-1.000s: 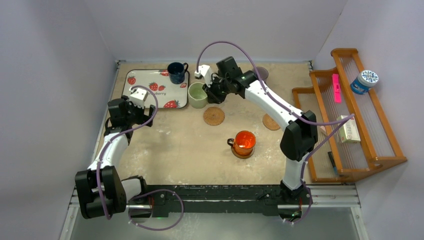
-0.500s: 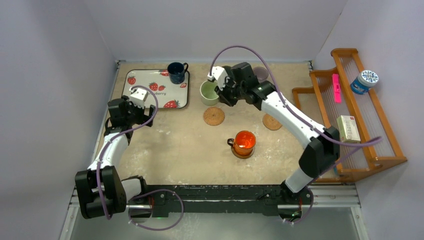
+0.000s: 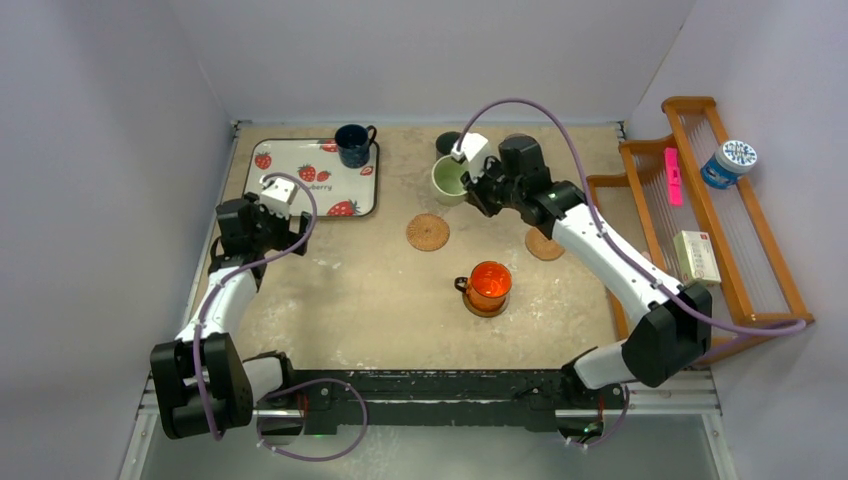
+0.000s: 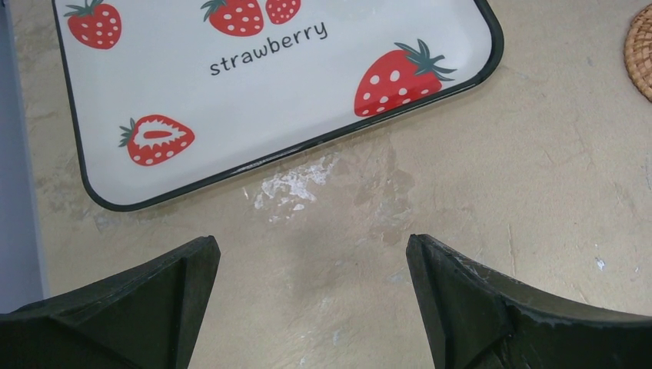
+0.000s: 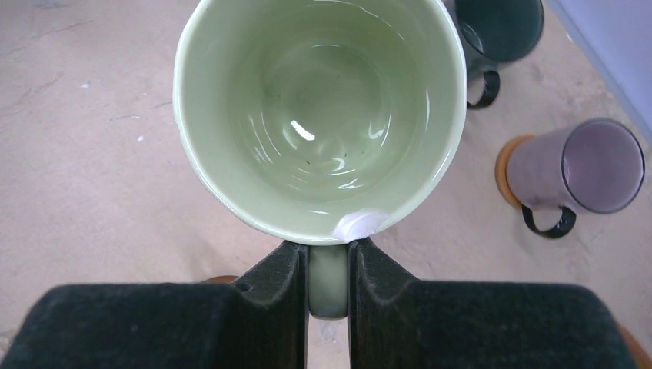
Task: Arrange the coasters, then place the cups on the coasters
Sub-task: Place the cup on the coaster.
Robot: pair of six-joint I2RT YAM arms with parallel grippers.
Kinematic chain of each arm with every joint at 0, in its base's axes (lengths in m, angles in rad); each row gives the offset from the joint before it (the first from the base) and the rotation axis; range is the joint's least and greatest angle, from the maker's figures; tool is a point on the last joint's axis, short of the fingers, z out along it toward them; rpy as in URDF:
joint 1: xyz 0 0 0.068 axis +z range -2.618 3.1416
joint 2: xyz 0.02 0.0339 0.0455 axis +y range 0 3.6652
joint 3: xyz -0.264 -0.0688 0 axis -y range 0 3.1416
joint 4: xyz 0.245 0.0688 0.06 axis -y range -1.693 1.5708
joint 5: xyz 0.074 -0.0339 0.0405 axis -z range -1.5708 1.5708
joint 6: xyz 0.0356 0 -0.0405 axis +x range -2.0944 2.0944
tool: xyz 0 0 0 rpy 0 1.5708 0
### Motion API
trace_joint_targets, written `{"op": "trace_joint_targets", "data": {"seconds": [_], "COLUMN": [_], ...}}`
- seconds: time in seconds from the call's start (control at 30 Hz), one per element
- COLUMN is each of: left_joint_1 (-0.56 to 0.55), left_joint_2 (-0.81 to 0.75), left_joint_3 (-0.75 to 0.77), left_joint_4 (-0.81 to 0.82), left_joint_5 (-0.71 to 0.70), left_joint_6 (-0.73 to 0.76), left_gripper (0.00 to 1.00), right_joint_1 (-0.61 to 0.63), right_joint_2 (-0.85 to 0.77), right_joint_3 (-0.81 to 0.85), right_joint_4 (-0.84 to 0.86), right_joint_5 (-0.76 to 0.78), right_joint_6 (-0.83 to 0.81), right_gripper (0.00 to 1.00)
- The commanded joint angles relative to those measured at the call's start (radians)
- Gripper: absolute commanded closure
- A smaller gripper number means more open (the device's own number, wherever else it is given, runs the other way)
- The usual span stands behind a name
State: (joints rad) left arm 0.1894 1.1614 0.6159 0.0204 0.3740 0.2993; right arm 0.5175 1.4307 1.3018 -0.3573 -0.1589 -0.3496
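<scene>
My left hand [image 4: 311,247] hangs spread wide over the beige counter [image 4: 461,169], beside the white strawberry-print tray [image 4: 254,92]. Farther out, my right hand [image 5: 328,265] clamps the pale green ceramic mug [image 5: 319,115] by its handle, just short of the dark green mug [image 5: 500,27].

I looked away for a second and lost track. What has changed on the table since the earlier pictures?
The right gripper carried the pale green cup rightward, away from the strawberry tray, jaws clamped on its handle throughout. The left gripper stayed open near the tray; the orange cup, navy cup and woven coaster did not move.
</scene>
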Motion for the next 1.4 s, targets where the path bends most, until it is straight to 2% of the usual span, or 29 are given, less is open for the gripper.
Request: {"op": "trace_joint_targets", "data": {"seconds": [0.0, 0.23, 0.53, 0.77, 0.97, 1.37], "left_joint_1": [0.004, 0.003, 0.004, 0.004, 0.003, 0.003], "left_joint_2": [-0.019, -0.024, -0.007, 0.005, 0.015, 0.017], "left_joint_3": [-0.014, -0.014, -0.018, -0.016, -0.016, -0.015], "left_joint_4": [0.026, 0.021, 0.027, 0.030, 0.033, 0.032], "left_joint_5": [0.049, 0.073, 0.092, 0.098, 0.100, 0.108], "left_joint_6": [0.005, 0.003, 0.003, 0.001, 0.001, 0.001], "left_gripper": [0.00, 0.00, 0.00, 0.00, 0.00, 0.00], "right_joint_1": [-0.070, -0.119, -0.173, -0.274, -0.385, -0.497], "right_joint_2": [-0.075, -0.167, -0.160, -0.146, -0.151, -0.199], "right_joint_3": [-0.023, -0.136, -0.113, -0.149, -0.215, -0.368], "right_joint_4": [0.111, 0.169, 0.094, 0.094, 0.136, 0.223], "right_joint_5": [-0.017, -0.052, -0.087, -0.154, -0.153, -0.170], "right_joint_6": [0.071, 0.080, 0.035, 0.011, -0.008, 0.001], "right_gripper": [1.00, 1.00, 1.00, 1.00, 1.00, 1.00]}}
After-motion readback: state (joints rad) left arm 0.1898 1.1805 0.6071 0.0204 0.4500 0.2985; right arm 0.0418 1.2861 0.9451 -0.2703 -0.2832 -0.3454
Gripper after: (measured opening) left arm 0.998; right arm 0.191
